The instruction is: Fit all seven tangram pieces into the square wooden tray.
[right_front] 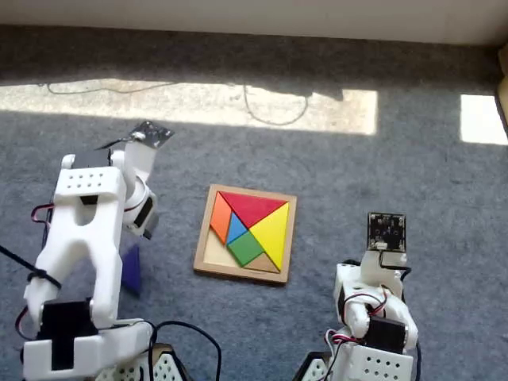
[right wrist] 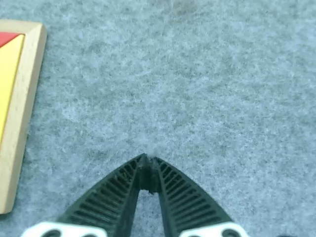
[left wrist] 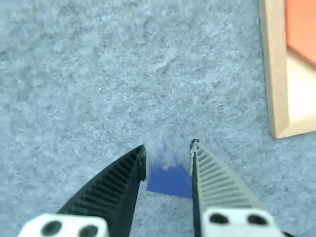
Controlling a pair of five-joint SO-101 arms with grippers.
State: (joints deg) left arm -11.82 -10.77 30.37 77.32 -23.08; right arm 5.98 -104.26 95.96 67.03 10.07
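The wooden tray point(right_front: 213, 254) holds six coloured pieces point(right_front: 252, 208). The left wrist view has the dark-blue piece point(left wrist: 169, 178) on carpet between the left gripper's point(left wrist: 168, 146) parted fingers (contact unclear). The right gripper point(right wrist: 148, 159) is closed, empty.

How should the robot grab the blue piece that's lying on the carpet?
Pinch the blue piece by two opposite edges, coming straight down from above. It lies flat on the carpet, so probably only its thin edges offer a hold. The left gripper sits well for that: open, with one finger on each side of the piece.
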